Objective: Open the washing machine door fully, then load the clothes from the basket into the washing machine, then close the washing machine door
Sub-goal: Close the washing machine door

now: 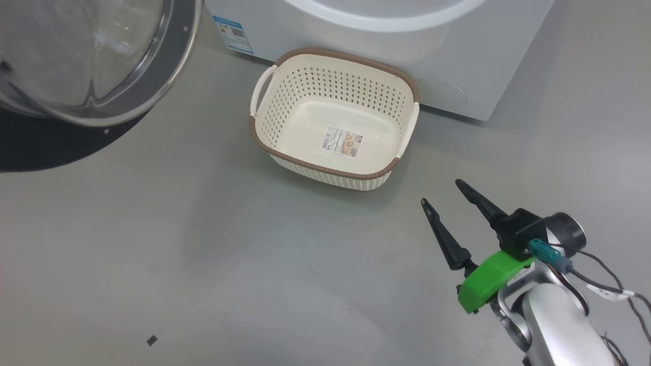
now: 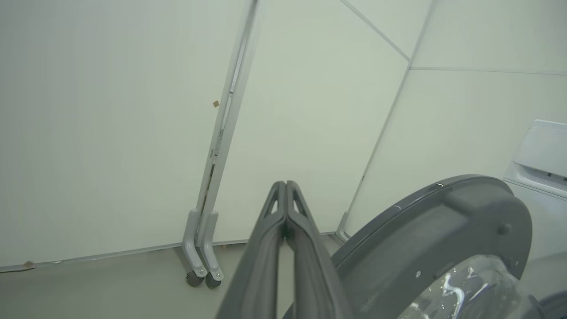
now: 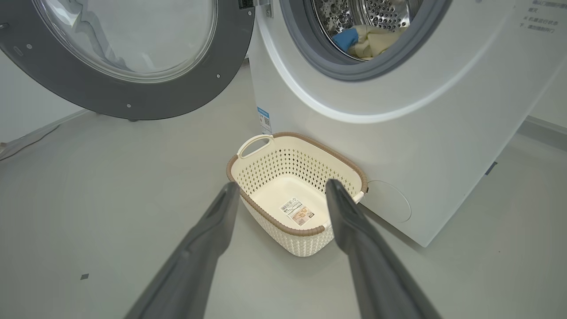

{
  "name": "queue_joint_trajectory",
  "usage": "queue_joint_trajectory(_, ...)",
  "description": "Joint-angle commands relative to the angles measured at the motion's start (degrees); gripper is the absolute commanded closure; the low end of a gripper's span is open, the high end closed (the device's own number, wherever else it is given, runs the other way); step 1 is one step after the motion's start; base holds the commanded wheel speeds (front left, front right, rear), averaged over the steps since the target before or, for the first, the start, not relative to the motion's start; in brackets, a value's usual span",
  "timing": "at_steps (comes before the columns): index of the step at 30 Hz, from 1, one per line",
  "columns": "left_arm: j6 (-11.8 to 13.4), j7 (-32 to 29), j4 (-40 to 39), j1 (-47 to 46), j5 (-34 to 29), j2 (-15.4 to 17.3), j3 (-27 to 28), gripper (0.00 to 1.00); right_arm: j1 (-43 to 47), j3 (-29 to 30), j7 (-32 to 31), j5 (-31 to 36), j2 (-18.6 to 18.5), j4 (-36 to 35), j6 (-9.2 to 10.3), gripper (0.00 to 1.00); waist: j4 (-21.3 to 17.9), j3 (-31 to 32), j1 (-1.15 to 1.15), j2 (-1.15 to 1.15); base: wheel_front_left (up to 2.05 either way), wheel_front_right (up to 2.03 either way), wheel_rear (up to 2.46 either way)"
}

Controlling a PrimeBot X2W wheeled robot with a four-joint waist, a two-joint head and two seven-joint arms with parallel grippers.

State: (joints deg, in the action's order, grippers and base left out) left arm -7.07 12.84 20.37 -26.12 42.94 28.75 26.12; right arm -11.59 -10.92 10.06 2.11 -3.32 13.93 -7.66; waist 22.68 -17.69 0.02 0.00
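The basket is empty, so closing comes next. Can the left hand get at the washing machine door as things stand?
Probably yes. The left hand, shut, is beside the dark rim of the washing machine door, and nothing stands between them.

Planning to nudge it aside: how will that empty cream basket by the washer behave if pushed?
The basket is probably light: perforated plastic, empty but for a label. Low and wide, it would likely slide on the smooth floor rather than tip. Its thin walls may flex slightly.

Grey floor (image 1: 203,254), basket (image 1: 330,177) (cream) beside washing machine (image 1: 457,61)
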Motion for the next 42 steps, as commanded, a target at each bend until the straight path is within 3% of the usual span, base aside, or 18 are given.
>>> queue_joint_trajectory(1,-0.1,-0.8,0.5,-2.3,1.8,6.1,3.7,1.0,-2.2,-1.3,-0.1,0.5,0.0,-2.2,0.17,0.0,-2.0,-1.4,-0.02,0.0,0.0,0.0,0.0)
queue_joint_trajectory(7,-0.4,-6.9,14.0,-11.3,13.2,12.6,8.1,1.0,-3.3,-1.6,0.2,0.7,0.0,-2.4,0.17,0.0,-5.3,-2.5,-0.02,0.0,0.0,0.0,0.0)
queue_joint_trajectory(18,0.7,-16.5,35.1,-24.0,25.2,18.2,13.4,1.0,-3.8,-3.3,1.1,0.7,0.3,-1.1,0.17,0.0,-9.3,-2.7,-0.02,0.0,0.0,0.0,0.0)
queue_joint_trajectory(25,0.3,-23.6,42.8,-28.1,29.7,18.9,14.9,1.0,-3.8,-4.4,1.1,1.1,0.4,-1.0,0.17,0.0,-10.4,-3.2,-0.02,0.0,0.0,0.0,0.0)
queue_joint_trajectory(42,-0.3,-29.5,48.6,-31.9,31.4,19.9,14.1,1.0,-5.4,-5.4,1.8,0.3,0.4,-0.6,0.17,0.0,-13.1,-4.5,-0.02,0.0,0.0,0.0,0.0)
